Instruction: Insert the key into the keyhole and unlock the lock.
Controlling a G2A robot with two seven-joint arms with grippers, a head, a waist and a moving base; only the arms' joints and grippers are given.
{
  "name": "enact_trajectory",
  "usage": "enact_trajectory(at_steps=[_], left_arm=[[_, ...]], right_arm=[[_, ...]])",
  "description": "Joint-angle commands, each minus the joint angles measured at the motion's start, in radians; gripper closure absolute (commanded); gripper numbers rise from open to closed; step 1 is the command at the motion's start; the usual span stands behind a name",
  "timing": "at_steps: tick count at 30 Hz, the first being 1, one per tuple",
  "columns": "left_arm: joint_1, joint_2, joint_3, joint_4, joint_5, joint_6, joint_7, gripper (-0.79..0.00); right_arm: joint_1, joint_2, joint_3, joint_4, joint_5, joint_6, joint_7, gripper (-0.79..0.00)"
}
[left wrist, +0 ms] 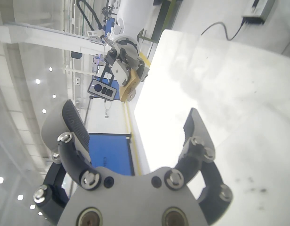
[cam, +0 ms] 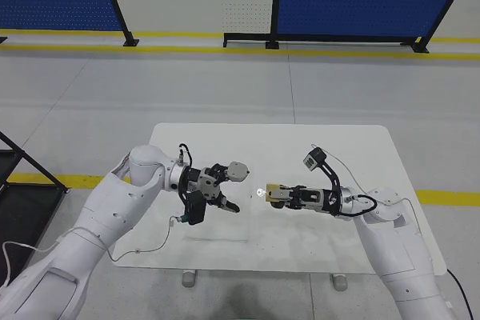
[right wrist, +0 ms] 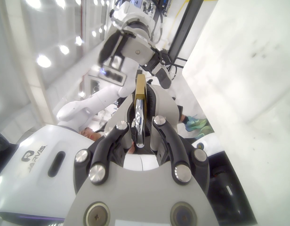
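**Right end effector pinching the lock, left one spread and empty**

You are seeing the right end effector (cam: 277, 194) pinching the brass lock (cam: 272, 194) above the middle of the white counter (cam: 344, 152). The lock's body is sticking out toward the left arm. In the right wrist view, its 2 fingers (right wrist: 165, 104) are pressing on the lock's flat sides. A silver part (right wrist: 139, 123) of the lock is lying back between them, half hidden by the pads.

A small pale piece (cam: 260, 192) is showing at the lock's outer end. You cannot tell whether it is the key, and the keyhole is too small to make out.

The left end effector (cam: 234, 190) is hovering near that end, apart from the lock. Its 2 fingers are spread wide and gripping nothing. From the left wrist view, the lock is appearing far off and blurred, with the right arm's fingers covering much of it.
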Motion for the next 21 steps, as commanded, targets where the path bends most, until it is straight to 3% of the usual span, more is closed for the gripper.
enact_trajectory(at_steps=[1, 13, 18, 21], left_arm=[[-0.006, -0.003, 0.011, 0.028, -0.022, -0.005, -0.003, -0.785], [-0.003, -0.002, 0.005, 0.033, -0.029, -0.009, -0.036, -0.785], [-0.031, 0.001, -0.046, 0.059, -0.156, -0.101, -0.108, -0.785], [-0.052, 0.000, -0.036, 0.072, -0.228, -0.142, -0.139, -0.785]], right_arm=[[0.000, 0.000, 0.000, 0.000, 0.000, 0.000, 0.000, 0.000], [0.000, 0.000, 0.000, 0.000, 0.000, 0.000, 0.000, 0.000], [0.000, 0.000, 0.000, 0.000, 0.000, 0.000, 0.000, 0.000], [0.000, 0.000, 0.000, 0.000, 0.000, 0.000, 0.000, 0.000]])
